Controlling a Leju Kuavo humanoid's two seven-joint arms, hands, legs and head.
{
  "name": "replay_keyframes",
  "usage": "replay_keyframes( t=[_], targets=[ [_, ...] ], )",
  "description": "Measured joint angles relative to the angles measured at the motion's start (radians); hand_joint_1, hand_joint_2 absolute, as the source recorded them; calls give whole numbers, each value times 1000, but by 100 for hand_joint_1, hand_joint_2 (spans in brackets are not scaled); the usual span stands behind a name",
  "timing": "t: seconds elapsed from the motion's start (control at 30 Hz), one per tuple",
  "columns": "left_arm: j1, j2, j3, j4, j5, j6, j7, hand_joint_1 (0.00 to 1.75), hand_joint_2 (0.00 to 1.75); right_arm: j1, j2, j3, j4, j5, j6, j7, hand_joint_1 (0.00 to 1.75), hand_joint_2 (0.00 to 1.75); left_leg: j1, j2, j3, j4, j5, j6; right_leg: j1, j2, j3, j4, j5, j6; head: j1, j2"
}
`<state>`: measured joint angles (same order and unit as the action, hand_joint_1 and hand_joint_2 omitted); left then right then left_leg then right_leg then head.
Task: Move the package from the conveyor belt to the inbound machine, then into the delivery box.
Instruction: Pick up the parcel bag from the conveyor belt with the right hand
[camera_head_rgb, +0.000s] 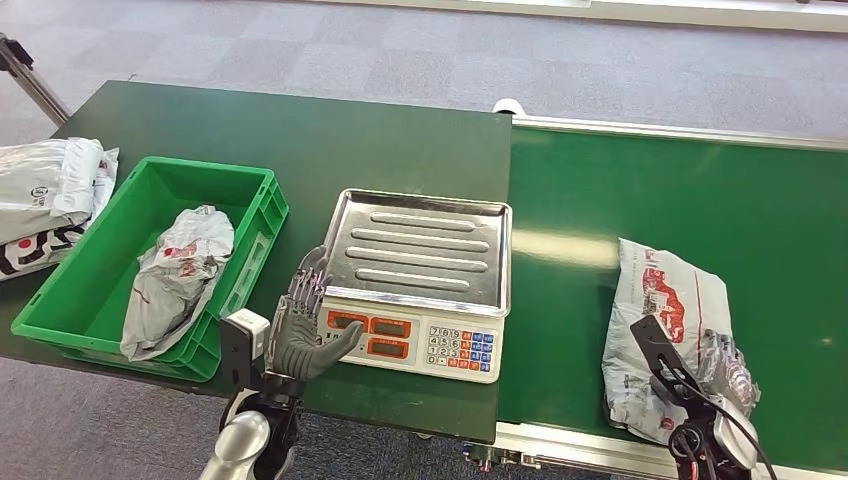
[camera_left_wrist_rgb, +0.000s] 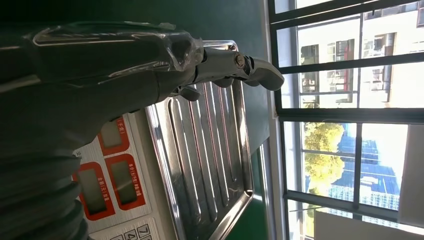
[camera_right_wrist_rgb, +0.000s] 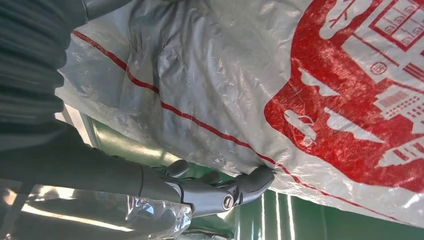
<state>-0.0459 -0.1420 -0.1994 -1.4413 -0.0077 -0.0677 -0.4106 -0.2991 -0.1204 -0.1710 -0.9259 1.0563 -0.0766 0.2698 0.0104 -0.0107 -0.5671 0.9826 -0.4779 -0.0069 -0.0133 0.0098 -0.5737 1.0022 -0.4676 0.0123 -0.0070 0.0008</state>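
Observation:
A grey plastic package with red print lies on the green conveyor belt at the right. My right hand grips its near right edge. In the right wrist view a fingertip touches the edge of the package, whose bulk lies between thumb and fingers. The inbound machine is a scale with a bare steel tray in the middle of the table. My left hand stands open at the scale's front left corner, fingers up, holding nothing. The left wrist view looks past this hand along the tray.
The green delivery box stands left of the scale with one grey package inside. More packages are piled at the table's far left edge. The scale's display and keypad face me.

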Motion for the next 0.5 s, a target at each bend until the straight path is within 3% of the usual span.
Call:
replay_keyframes(
  t=[0.5],
  targets=[
    [13,-2,2,-16,0,1,2,0,175,-28,-2,-11,48,-1,-26,-30,0,175,0,0,0,0,0,0,0,0,0,0,0,0,0,0]
  ],
)
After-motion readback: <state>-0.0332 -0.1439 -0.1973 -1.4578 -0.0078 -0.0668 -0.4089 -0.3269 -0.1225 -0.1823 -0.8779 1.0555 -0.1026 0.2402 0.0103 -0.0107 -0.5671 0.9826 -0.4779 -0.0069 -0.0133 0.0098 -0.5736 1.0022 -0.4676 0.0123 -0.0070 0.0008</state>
